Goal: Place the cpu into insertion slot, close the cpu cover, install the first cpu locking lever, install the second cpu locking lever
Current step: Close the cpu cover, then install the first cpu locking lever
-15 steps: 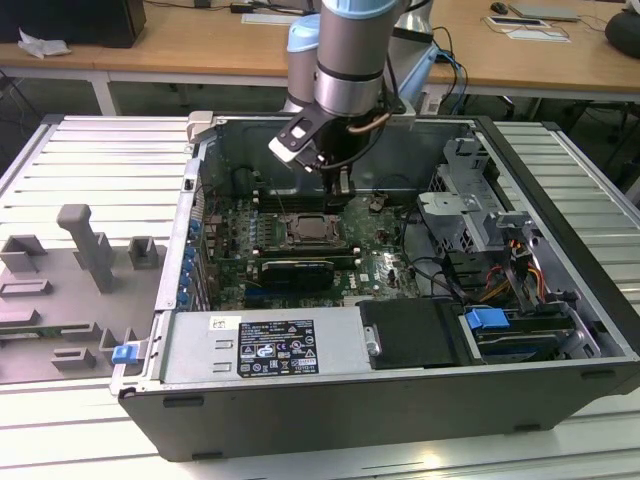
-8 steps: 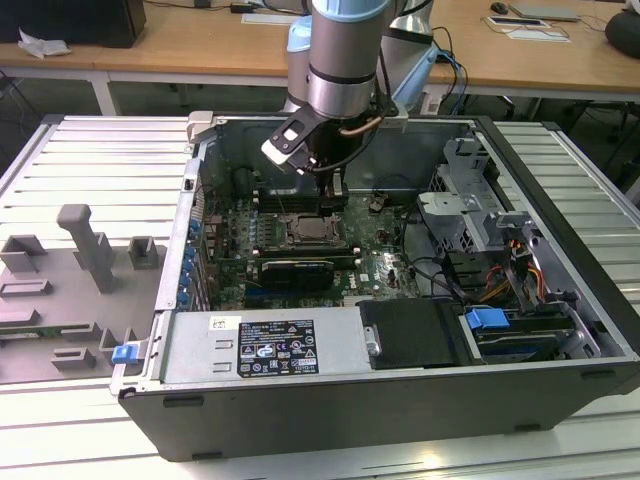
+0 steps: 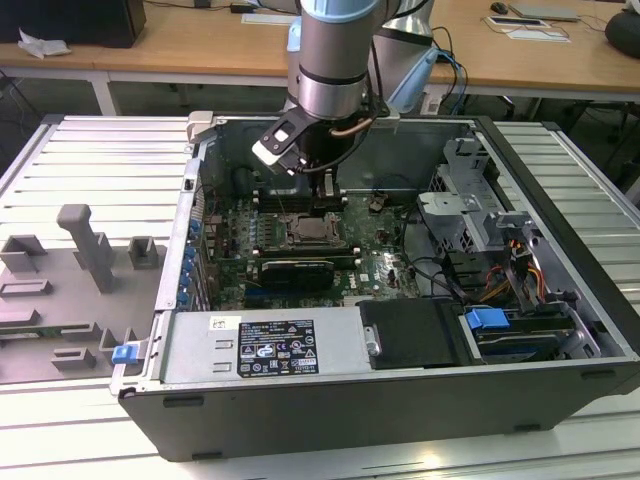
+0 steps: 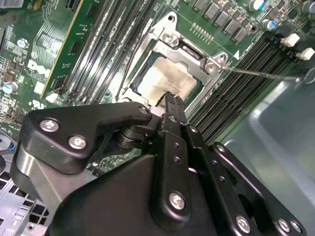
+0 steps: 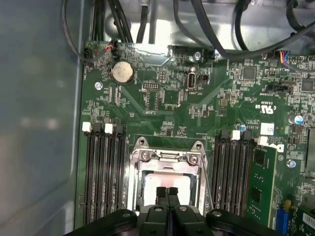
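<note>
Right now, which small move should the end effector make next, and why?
Probably shift the shut end effector sideways toward the thin lever. The cpu cover already lies over the cpu, while that lever juts free beside it, apparently unlatched.

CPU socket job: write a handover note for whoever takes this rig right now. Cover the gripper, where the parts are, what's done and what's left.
The gripper is shut and holds nothing. Its fingertips are just over the socket.
The cpu lies in the socket.
The cpu cover is down flat, framing the cpu.
Done: cpu placed, cover closed.
Left: in the second wrist view, one thin locking lever sticks out away from the socket, so it looks unlatched. I cannot tell whether a second one is latched.
</note>
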Robot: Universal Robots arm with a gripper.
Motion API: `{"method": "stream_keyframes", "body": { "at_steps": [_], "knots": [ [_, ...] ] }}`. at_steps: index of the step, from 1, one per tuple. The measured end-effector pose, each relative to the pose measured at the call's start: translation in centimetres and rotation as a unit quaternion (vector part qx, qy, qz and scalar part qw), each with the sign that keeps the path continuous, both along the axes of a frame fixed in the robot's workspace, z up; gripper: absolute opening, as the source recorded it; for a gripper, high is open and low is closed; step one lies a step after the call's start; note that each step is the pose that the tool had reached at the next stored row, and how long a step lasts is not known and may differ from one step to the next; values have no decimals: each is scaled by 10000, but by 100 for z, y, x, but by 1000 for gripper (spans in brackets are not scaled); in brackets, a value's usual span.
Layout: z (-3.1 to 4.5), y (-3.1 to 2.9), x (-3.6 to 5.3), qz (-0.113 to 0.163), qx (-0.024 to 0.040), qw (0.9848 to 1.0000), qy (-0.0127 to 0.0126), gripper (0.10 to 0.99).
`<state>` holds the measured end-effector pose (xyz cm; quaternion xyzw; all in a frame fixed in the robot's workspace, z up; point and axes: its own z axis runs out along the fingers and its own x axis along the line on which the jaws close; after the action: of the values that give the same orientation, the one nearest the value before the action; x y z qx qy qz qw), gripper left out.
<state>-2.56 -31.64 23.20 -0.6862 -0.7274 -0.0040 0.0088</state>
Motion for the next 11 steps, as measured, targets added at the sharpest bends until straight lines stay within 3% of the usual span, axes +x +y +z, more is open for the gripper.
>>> {"method": "stream_keyframes", "body": {
  "at_steps": [11],
  "knots": [
    [-4,0,-85,0,0,10000,0,106]
  ]
}}
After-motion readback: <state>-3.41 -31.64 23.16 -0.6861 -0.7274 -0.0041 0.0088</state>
